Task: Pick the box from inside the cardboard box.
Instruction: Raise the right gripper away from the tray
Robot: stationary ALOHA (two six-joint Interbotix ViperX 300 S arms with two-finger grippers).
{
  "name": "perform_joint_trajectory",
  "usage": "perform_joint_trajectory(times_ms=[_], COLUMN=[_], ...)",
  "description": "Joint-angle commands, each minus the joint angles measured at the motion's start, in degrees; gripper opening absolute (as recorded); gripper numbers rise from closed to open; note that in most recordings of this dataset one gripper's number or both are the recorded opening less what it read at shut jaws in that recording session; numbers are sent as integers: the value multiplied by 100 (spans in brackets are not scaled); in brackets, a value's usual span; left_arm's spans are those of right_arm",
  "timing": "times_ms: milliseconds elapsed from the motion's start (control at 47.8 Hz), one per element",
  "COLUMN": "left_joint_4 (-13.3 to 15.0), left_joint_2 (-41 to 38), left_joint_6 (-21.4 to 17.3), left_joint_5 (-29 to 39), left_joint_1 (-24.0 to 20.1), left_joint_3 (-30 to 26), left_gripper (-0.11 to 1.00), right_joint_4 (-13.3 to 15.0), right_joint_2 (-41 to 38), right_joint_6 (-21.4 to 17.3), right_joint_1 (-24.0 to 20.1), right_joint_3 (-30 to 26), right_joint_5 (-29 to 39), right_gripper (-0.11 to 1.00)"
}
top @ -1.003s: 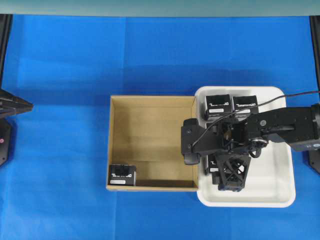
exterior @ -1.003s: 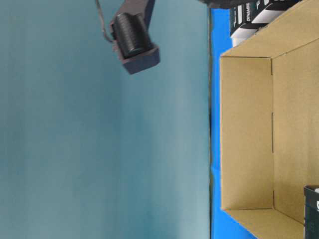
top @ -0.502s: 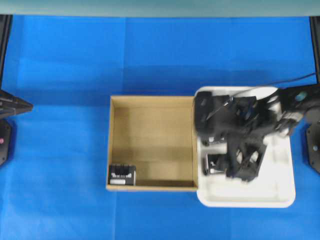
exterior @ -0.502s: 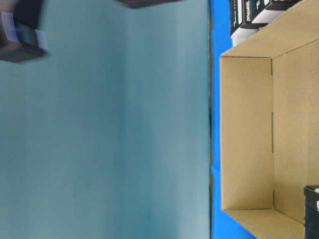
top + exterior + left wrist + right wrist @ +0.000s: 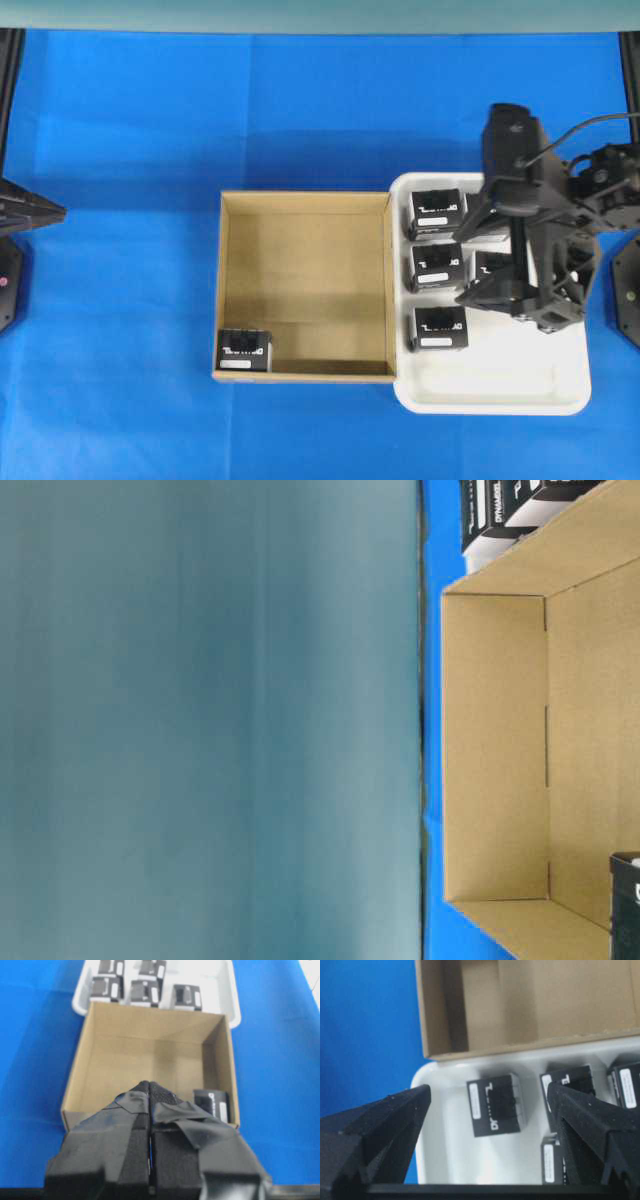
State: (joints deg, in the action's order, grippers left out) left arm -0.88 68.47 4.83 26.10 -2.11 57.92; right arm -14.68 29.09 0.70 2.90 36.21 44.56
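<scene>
Tablecloth: blue, spread under everything I can see from overhead.
Cardboard box: brown, square and low-walled, sitting mid-table with its right wall touching the white tray. Its floor is bare except for one corner. My left wrist camera looks straight into it, and the table-level view shows its inner walls.
White tray: just right of the cardboard box, rounded corners. Overhead I count three black boxes in a column along its left side, with more partly hidden under my right arm. My right wrist camera shows the nearest one lying flat with its label strip showing.
Right arm: hanging above the right half of the tray, well clear of the cardboard box.
Right gripper: fingers spread wide apart and empty, one at each edge of the wrist view, the tray's boxes showing between them.
Left gripper: fingers pressed together with nothing between them, pointing toward the cardboard box from outside its near wall.
Box: small and black, white lettering and label strip, tucked in the cardboard box's lower-left corner overhead, against both walls. In my left wrist view it sits in the near right corner.
</scene>
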Motion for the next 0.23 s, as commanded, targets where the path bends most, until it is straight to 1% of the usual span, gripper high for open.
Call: perform_joint_trajectory(times_ms=[0,209], left_joint_4=[-9,-9], left_joint_2=[-53,-44], left_joint_6=[-9,-9], left_joint_5=[-53,-62], left_joint_1=[9,9], left_joint_3=[-97,-97], left_gripper=[-6,-6], right_joint_4=[0,9], right_joint_2=[114,211], right_joint_6=[9,-9], right_joint_1=[-18,0], right_joint_3=[53,176], right_joint_5=[-114,-272], right_gripper=[97,97])
